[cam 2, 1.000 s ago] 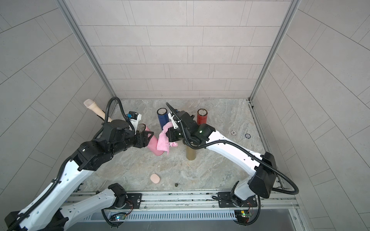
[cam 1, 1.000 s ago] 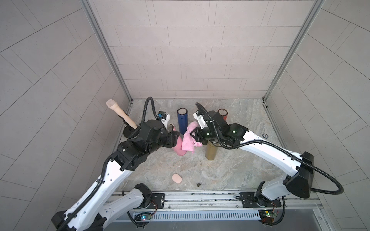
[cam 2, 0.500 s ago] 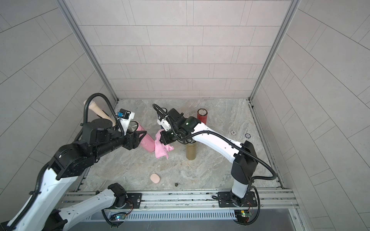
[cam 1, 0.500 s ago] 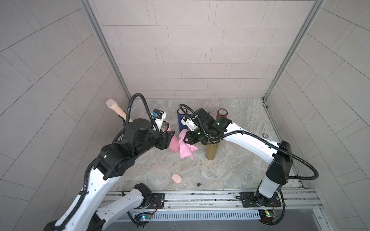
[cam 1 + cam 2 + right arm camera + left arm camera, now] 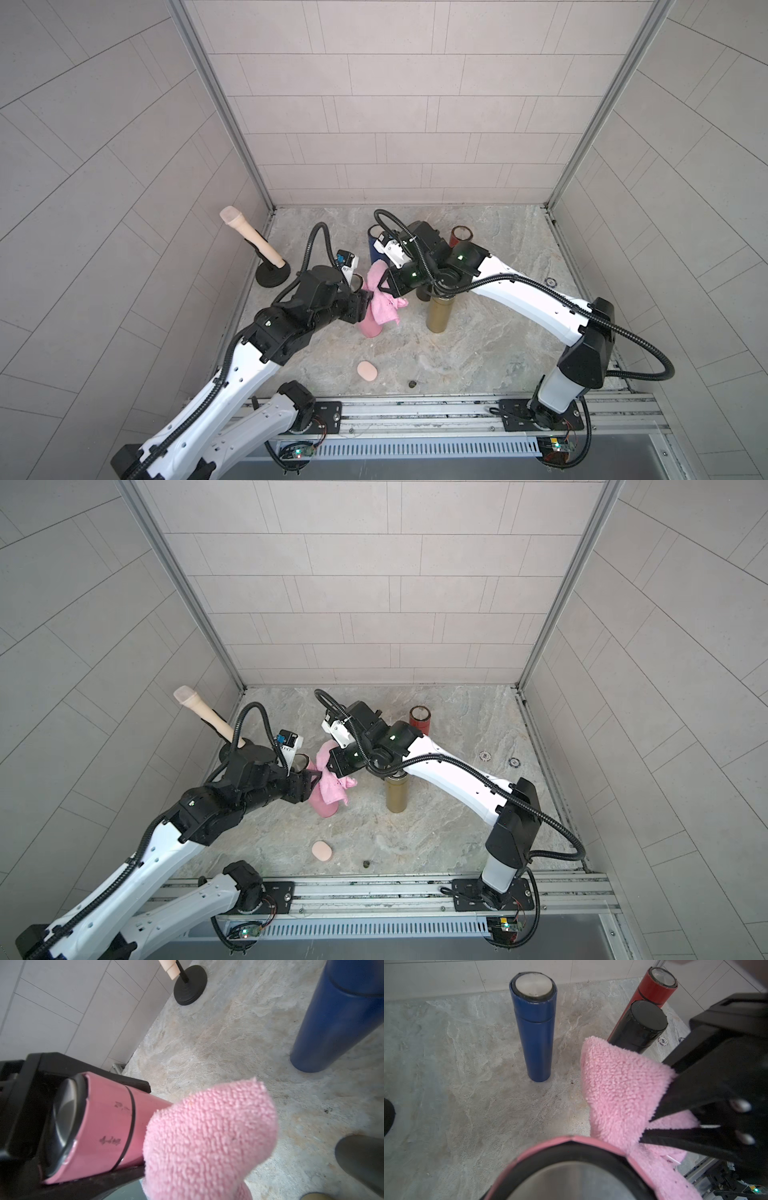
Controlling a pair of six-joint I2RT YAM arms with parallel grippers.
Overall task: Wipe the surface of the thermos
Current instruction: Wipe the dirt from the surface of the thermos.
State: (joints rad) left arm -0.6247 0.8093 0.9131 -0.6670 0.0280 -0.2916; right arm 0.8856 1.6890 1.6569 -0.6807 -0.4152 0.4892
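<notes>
In both top views the pink thermos (image 5: 371, 326) leans near the middle of the bench (image 5: 478, 353), lid toward 11 o'clock, base toward 5. Whether the base touches the bench I cannot tell. The left gripper (image 5: 362, 306) reaches in from 8 o'clock, clamped on its upper part. The right gripper (image 5: 384, 287), reaching from 3 o'clock, pinches the pink cloth (image 5: 384, 305), draped on the thermos's 3 o'clock flank.

In the left wrist view the cloth (image 5: 616, 1088) touches the thermos's pink rim, nipped between the right gripper's closed tips.

In the right wrist view black jaws stand either side of the thermos just under the lid. The cloth covers the body past the seam ring, leaving dark marks (image 5: 110, 1140) bare. By my judgement the right arm's stroke should follow the long axis, toward 5 o'clock.
</notes>
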